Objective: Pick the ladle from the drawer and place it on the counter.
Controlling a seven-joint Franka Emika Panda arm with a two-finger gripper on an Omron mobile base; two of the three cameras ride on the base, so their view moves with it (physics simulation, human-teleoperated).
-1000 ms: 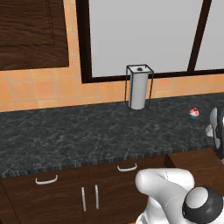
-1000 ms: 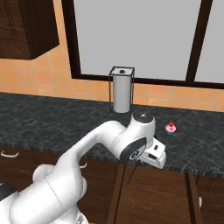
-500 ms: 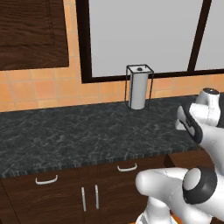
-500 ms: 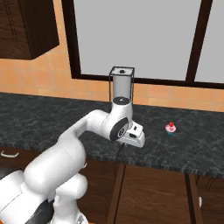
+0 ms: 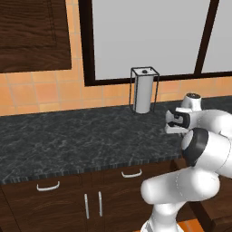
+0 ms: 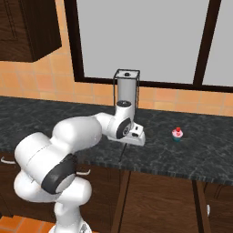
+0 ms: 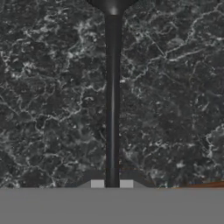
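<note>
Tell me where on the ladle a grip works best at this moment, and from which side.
Mid-handle, as the gripper has it now: its fingertips sit either side of the ladle, whose slim straight shaft offers flat sides to pinch. Coming from the handle end keeps the wider bowl away from the fingers as it hangs above the counter.

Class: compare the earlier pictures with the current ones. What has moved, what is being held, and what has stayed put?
The arm has swung up and in over the counter, carrying the gripper from above the counter's front edge to further in above the stone. It stays shut on the ladle, whose dark handle hangs down from it. The paper towel holder, the cupcake and the base cameras have not moved.
</note>
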